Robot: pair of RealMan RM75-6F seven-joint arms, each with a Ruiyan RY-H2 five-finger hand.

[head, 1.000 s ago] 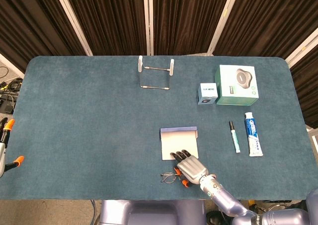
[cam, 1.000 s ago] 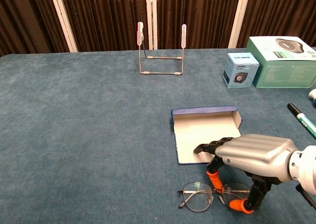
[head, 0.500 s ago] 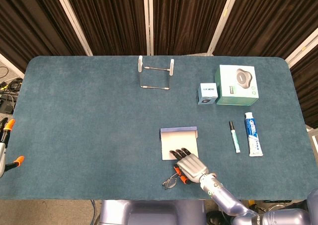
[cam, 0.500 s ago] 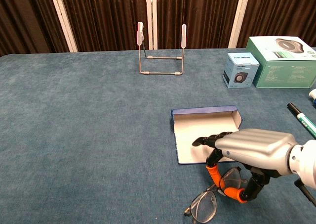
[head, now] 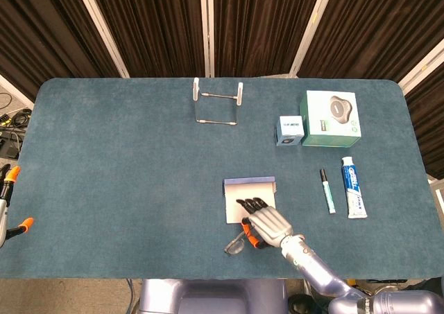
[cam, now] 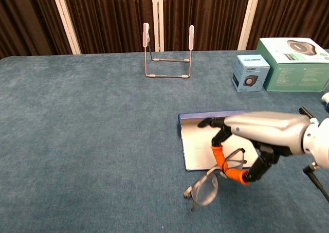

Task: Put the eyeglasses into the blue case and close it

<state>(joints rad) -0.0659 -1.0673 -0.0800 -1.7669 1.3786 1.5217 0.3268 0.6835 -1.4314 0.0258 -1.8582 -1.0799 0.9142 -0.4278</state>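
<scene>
Pinching the glasses [cam: 213, 179] by one lens rim between thumb and finger, my right robot hand [cam: 262, 135] has them lifted off the worktop [cam: 92, 140], tilted, with the free lens hanging down to the left. The open case [cam: 198, 148] lies directly under and just beyond my fingers, long axis left to right, so I judge the glasses must level out parallel to it. My left robot hand sits well off at the left edge, only orange tips [head: 14, 203] showing, so I cannot tell its state.
</scene>
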